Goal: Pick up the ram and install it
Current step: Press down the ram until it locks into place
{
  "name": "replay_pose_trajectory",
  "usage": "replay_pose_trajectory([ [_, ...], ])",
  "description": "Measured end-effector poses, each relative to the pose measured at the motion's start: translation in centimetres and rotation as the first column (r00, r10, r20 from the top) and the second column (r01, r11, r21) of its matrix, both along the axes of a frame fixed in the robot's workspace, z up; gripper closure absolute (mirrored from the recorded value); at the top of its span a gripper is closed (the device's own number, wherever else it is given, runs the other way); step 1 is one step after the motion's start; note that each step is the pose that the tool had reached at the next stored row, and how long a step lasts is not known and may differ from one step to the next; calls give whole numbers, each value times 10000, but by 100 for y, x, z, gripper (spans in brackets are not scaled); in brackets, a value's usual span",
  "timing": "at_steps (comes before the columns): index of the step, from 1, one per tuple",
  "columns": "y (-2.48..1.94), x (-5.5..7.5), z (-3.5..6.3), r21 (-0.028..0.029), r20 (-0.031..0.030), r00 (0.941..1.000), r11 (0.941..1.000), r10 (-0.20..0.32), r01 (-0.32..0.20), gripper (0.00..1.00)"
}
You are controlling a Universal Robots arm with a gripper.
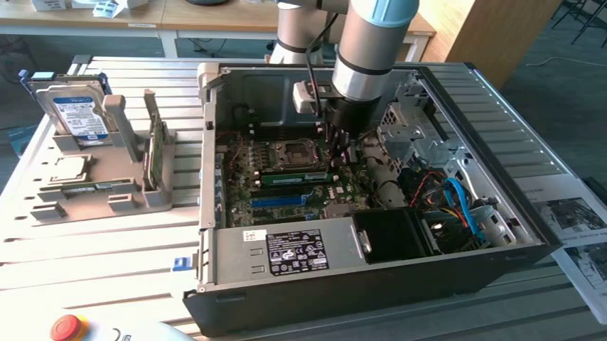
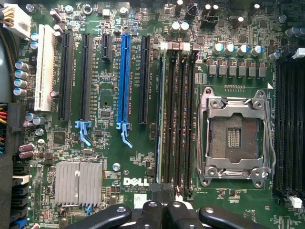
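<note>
Inside the open computer case point(image 1: 531, 234), the exterior view has the gripper point(image 1: 340, 145) low over the motherboard point(image 1: 284, 188), the green ram point(image 1: 296, 177) just beside it. On the wrist view, pressed-together fingers point(image 2: 164, 210) meet the ram point(image 2: 162, 114), edge-on in its slot; pushing should stay straight and even.

Exterior view: bright daylight, washing out the slatted tabletop point(image 1: 114, 241); the computer case point(image 1: 379, 284) interior lies in shadow. Slight softness throughout. Wrist view: even, diffuse light on the motherboard point(image 2: 143, 157), mild glare on the heatsink point(image 2: 78, 183), corners darker.
</note>
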State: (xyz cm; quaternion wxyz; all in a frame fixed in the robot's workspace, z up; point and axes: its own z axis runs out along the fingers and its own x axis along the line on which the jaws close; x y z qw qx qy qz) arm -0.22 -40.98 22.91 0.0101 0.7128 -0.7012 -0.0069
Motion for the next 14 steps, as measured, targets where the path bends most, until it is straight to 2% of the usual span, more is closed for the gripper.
replay_pose_trajectory([
  [14,0,0,-44,-1,0,10000,10000,1,-1,90],
])
